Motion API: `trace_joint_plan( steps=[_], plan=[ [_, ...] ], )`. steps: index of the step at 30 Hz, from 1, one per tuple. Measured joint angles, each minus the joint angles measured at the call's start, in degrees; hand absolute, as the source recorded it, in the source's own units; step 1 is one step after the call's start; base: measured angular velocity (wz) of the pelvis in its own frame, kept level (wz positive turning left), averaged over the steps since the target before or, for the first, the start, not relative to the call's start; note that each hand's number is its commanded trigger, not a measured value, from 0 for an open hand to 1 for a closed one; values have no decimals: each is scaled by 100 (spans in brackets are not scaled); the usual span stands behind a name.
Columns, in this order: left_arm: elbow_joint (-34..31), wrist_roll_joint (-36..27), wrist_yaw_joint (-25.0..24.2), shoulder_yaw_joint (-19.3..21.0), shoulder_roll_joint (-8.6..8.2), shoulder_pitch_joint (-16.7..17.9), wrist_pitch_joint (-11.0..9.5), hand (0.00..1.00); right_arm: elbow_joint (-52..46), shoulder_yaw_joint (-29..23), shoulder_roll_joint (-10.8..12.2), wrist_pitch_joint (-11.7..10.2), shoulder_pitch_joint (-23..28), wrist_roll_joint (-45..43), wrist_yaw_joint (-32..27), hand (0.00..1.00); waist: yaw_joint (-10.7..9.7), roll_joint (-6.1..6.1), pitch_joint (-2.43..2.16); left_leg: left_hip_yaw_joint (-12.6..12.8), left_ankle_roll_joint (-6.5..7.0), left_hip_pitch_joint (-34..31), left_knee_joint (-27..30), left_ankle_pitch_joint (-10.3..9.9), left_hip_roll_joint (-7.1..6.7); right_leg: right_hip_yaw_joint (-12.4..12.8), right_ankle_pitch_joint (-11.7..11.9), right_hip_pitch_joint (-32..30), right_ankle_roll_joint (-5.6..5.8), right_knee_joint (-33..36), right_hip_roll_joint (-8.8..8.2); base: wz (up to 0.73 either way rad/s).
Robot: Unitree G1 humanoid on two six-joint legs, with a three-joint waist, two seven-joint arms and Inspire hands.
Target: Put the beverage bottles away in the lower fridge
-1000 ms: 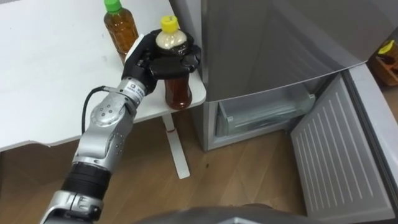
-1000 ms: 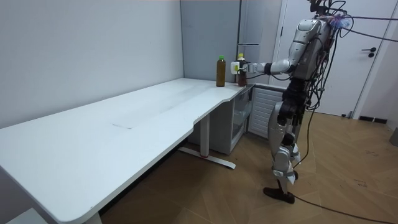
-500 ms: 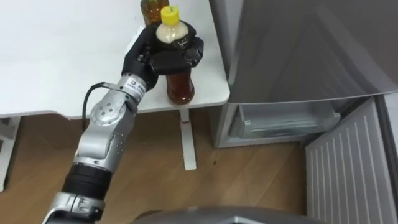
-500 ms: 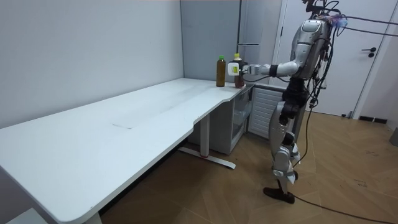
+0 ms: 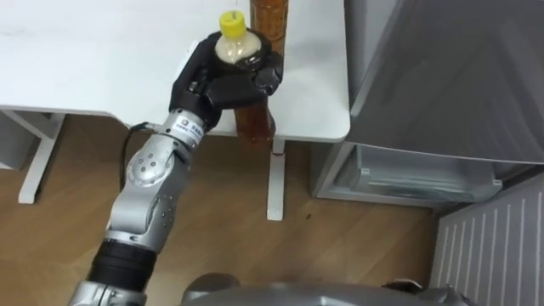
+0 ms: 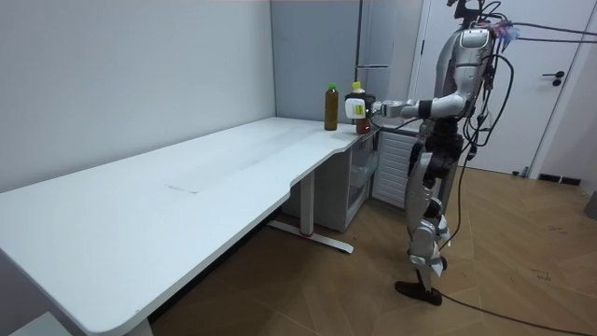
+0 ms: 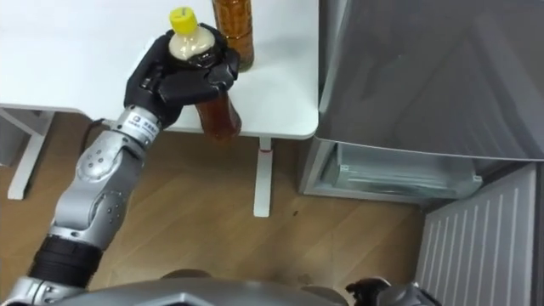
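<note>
My left hand [image 5: 223, 83] is shut round the upper half of a yellow-capped bottle of amber drink [image 5: 254, 121] and holds it upright, just above the near edge of the white table [image 5: 102, 59]. A second amber bottle [image 5: 269, 15] stands on the table right behind it; its green cap shows in the room view [image 6: 330, 86]. To the right is the grey fridge [image 5: 442, 76], with its lower compartment [image 5: 416, 174] open and the lower door [image 5: 501, 251] swung out at the bottom right. In the room view I stand at the table's end, next to the fridge, with the held bottle [image 6: 355, 105] out in front of me.
The table's white leg [image 5: 274, 183] stands on the wooden floor just under the held bottle. The long table [image 6: 187, 196] runs off to the room view's left. A white door [image 6: 550, 84] lies behind me.
My left hand has kept the yellow-capped bottle off the table and moved it a short way. My head view has shifted, so the table and fridge sit further right.
</note>
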Motion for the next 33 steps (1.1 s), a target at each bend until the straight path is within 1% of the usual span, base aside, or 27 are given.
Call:
trace_joint_plan(
  steps=[1, 3, 4, 7, 9, 10, 11, 12, 13, 15, 17, 20, 23, 27, 30, 33],
  plan=[
    [0, -104, -1, 0, 13, 52, -1, 100, -261, -6, -59, -94, -47, 38, -82, 0, -3, 2, 2, -14, 3, 3, 7, 2, -3, -39, -1, 29, 2, -5, -4, 10],
    [0, -195, -5, -13, 25, 133, -1, 100, -466, 17, -74, -166, -78, 34, -122, 0, 3, 1, 2, -71, 2, 2, 29, 3, -7, -97, -8, 86, 12, -8, -4, 21],
    [0, -298, -7, -13, 33, 211, -2, 100, -557, 16, -97, -169, -73, 35, -110, 0, 15, 1, 2, -82, 1, -21, 38, 4, -9, -127, -19, 83, 26, -6, -9, 21],
    [0, -311, -8, -37, 84, 354, -1, 100, -790, 7, -124, -169, -72, 61, -68, 0, 14, -2, -2, -102, -2, -202, 152, 5, -7, -176, -21, -41, 26, 7, -9, 11],
    [0, -310, -8, -68, 99, 381, -2, 100, -946, -60, -87, -186, -91, 243, -27, 0, 13, -15, -10, -102, 0, -280, 179, 8, -9, -171, -19, -113, 23, 19, -10, 0],
    [0, -305, -8, -107, 111, 394, -2, 100, -1102, -132, 36, -254, -96, 477, 7, 0, 6, -30, -20, -102, -1, -299, 183, 9, -9, -172, -18, -128, 22, 21, -9, 0],
    [0, -305, -39, -160, 113, 403, -2, 100, -1197, -164, 158, -371, -109, 698, 27, 0, 3, -51, -34, -102, -2, -301, 185, 10, -9, -175, -18, -124, 22, 15, -7, 0],
    [0, -304, -66, -185, 113, 410, -2, 100, -1261, -162, 248, -403, -108, 846, 61, 0, 6, -61, -40, -102, -2, -297, 184, 10, -9, -182, -18, -118, 22, 10, -7, 0],
    [0, -304, -131, -202, 111, 446, -2, 100, -1389, -154, 410, -470, -103, 1173, 160, 0, 1, -71, -47, -103, -2, -291, 185, 10, -11, -191, -18, -106, 22, 11, -9, 3],
    [-1, -296, -230, -250, 105, 500, 1, 100, -1578, -129, 570, -561, -89, 1532, 336, 0, -9, -72, -48, -134, -1, -290, 187, 10, -24, -222, -18, -86, 23, 9, -19, 9],
    [-1, -302, -428, -263, 127, 542, 9, 100, -1997, -29, 608, -568, -27, 1719, 495, 0, -17, -77, -49, -164, -1, -274, 199, 10, -42, -247, -18, -46, 24, 9, -32, 11],
    [-1, -302, -629, -238, 207, 545, 10, 100, -2416, 48, 606, -570, 3, 1739, 599, 0, -27, -95, -56, -164, -1, -268, 202, 10, -44, -253, -18, -31, 24, 9, -35, 3],
    [-1, -308, -898, -224, 235, 585, 24, 100, -2792, 60, 606, -571, 6, 1744, 781, 0, -114, -107, -56, -173, 2, -260, 218, 11, -54, -334, -18, 17, 24, 7, -51, 9],
    [-2, -473, -1088, -233, 240, 611, 50, 100, -3091, 73, 595, -570, 64, 1873, 861, 0, -142, -115, -52, -185, 5, -244, 222, 13, -56, -336, -20, 32, 27, 7, -50, 2],
    [-2, -665, -1223, -234, 244, 613, 71, 100, -3135, 82, 592, -567, 66, 2191, 923, 0, -138, -128, -52, -185, 8, -247, 233, 14, -56, -335, -21, 33, 28, 12, -50, 0],
    [-1, -686, -1306, -234, 243, 613, 73, 100, -3162, 86, 616, -565, 66, 2211, 1063, 0, -144, -133, -53, -172, 8, -253, 248, 15, -52, -329, -21, 30, 28, 25, -50, 0]
  ],
)
